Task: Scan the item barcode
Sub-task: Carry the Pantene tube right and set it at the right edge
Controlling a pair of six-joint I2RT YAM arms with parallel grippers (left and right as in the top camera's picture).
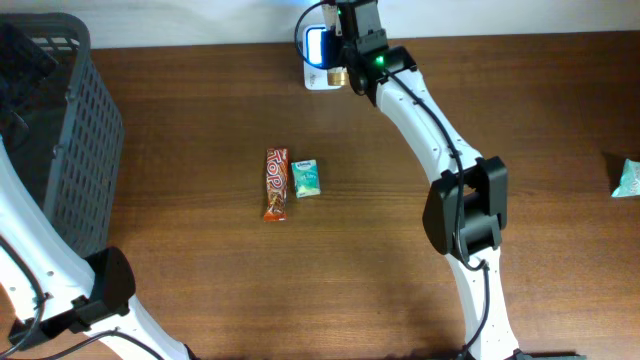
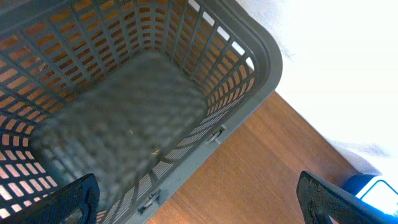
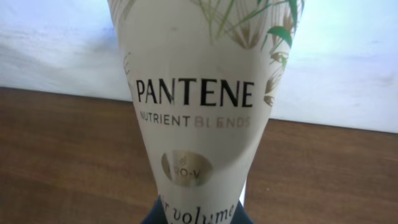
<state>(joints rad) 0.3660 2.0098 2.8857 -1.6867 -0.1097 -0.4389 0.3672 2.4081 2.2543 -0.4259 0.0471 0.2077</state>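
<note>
the pantene tube (image 3: 199, 118) was clenched by the right gripper (image 1: 348, 48) at the tabletop's far edge, likely presented to the scanner (image 1: 315, 45); the left gripper (image 2: 199, 202) was released

**A:** We're looking down on a brown wooden table (image 1: 200, 290), and a dark grey slatted basket (image 1: 70, 150) stands at its left edge.

**B:** Mid-table we have a red-and-orange candy bar (image 1: 276, 184) lying flat, with a small teal packet (image 1: 306, 177) just beside it on the right. We can't tell whether they touch.

**A:** At the far right edge we catch a second teal packet (image 1: 628, 178), partly cut off and well apart from that pair.

**B:** And along the back edge we see the scanner (image 1: 316, 48) on its white base, its blue face glowing.
</note>
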